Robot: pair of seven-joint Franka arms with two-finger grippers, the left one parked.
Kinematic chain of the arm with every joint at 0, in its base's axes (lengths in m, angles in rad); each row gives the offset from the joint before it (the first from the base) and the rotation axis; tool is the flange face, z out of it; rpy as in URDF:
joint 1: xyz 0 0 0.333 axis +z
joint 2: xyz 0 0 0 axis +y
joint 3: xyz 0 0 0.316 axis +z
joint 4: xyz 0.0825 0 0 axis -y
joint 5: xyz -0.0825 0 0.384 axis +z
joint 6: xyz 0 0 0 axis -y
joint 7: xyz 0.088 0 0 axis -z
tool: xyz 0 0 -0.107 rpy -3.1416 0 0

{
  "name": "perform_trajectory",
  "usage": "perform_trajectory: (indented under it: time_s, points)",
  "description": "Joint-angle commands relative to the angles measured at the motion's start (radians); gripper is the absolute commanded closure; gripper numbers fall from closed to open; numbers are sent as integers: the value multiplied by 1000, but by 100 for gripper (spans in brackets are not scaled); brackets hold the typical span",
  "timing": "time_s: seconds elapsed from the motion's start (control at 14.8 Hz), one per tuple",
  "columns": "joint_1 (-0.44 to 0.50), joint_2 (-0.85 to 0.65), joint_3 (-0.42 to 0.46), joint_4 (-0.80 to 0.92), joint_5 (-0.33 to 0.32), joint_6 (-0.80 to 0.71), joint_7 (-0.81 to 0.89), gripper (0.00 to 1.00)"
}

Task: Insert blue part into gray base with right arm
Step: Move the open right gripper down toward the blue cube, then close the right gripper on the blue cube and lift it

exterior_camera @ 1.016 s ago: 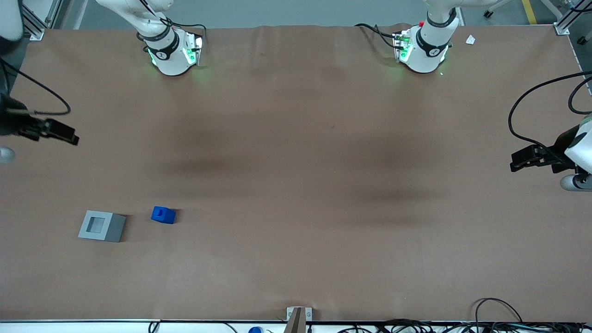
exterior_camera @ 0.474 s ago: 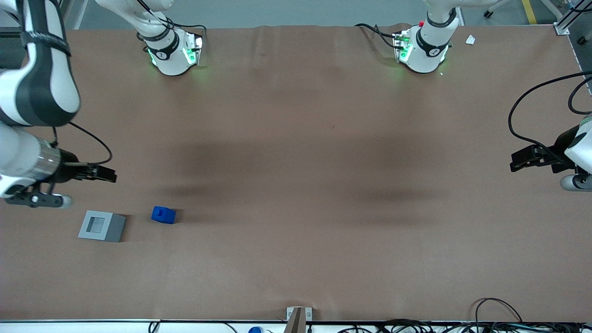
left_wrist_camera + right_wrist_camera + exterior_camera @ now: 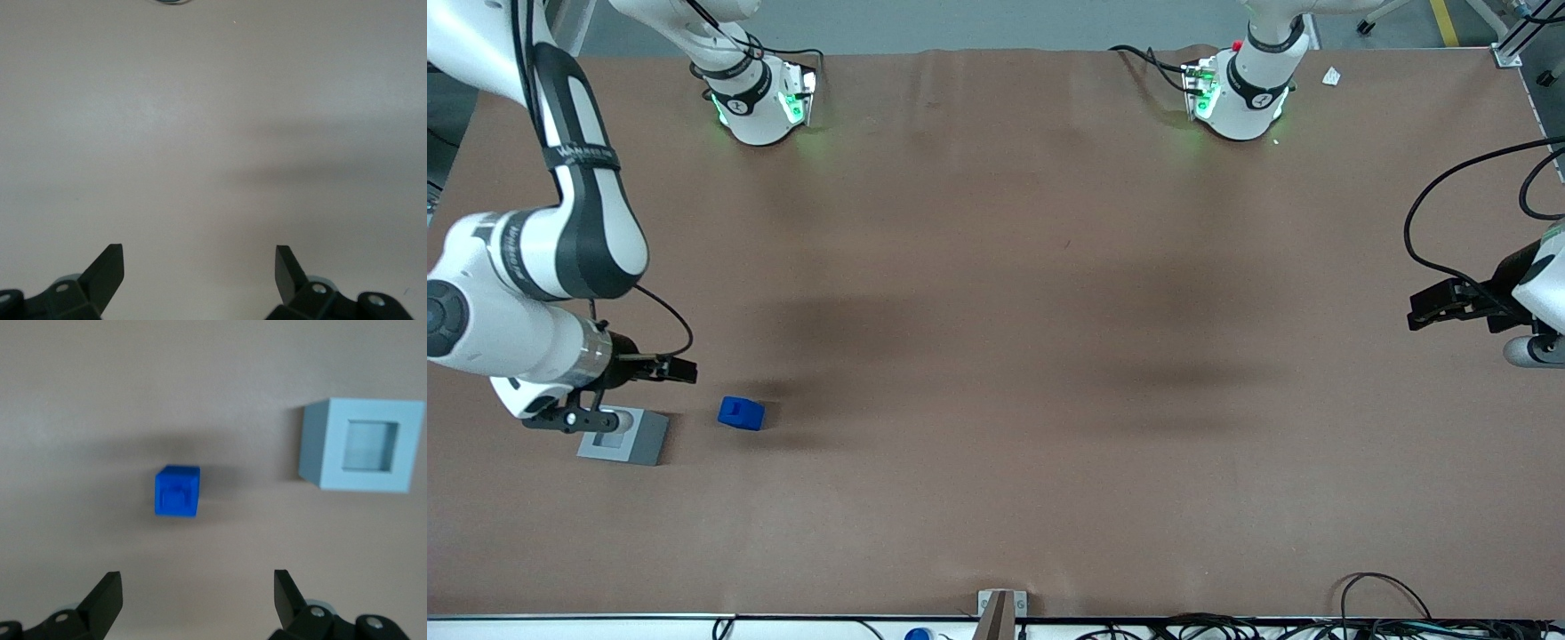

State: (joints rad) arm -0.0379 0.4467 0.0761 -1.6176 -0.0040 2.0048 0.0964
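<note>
Claw (fingers apart), above blue part

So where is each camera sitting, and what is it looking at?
Front view: high above the table, looking down; shows the right arm, its gripper, the blue part and the gray base.
Right wrist view: on the working arm, looking down between open fingers.
Left wrist view: bare table, parked fingers.
Front and right wrist views share both blocks.

My parked gripper hangs above the pale surface, its fingers spread wide at seven and five o'clock. A soft shadow band lies toward three o'clock.
</note>
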Motion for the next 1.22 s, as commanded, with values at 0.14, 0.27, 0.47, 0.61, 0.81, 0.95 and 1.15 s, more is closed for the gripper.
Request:
perform_trajectory:
  time_s: [0.14,0.27,0.47,0.61,0.81,0.95,1.15]
  points:
    - [30,102,-2,-5,10,179,40,0]
    - [35,124,-2,-5,12,193,43,0]
    - [33,151,-2,-5,9,207,45,0]
    - [38,167,-2,-5,10,206,48,0]
    - [38,193,-1,-2,18,209,74,0]
    - [49,199,-1,-2,16,219,140,0]
    - [58,205,-1,2,18,223,155,3]
